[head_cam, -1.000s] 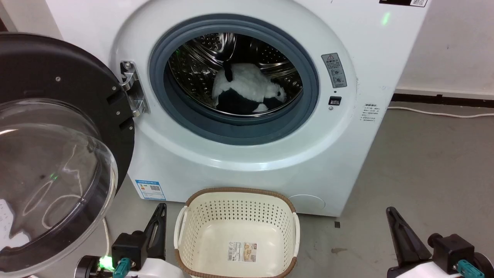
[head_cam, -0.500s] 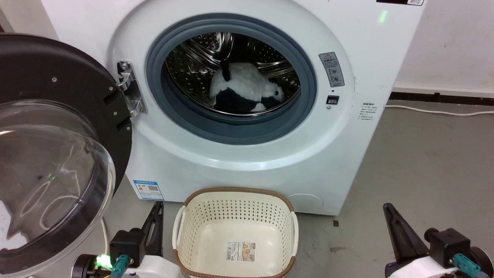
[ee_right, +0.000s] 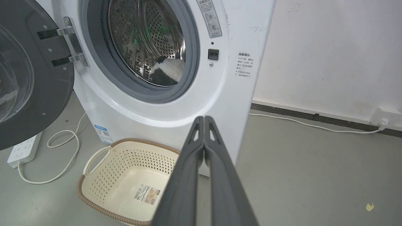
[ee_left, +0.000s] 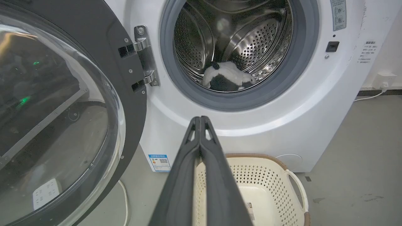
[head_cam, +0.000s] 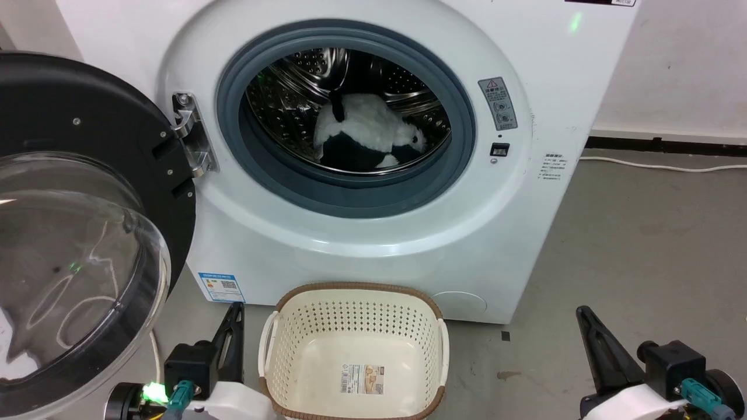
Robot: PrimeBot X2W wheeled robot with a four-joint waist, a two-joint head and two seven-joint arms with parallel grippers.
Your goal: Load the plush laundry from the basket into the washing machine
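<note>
A grey concrete floor runs to a white wall at the far right. At the far left the round door of the washing machine hangs wide open. Just right of it, low and near, the left gripper has its two dark fingers pressed together with nothing between them. Beside it the basket sits on the floor against the machine's front, holding nothing but the paper label on its bottom. Above and beyond, the panda toy lies low in the steel drum, past the grey seal. At the near right the right gripper is likewise pinched closed and empty.

Over the last second the whole head view has slid a little, which is the camera moving. Toy, basket and door keep their places, and both grippers stay low. Loading looks finished, and the arms seem to be settling at rest.
</note>
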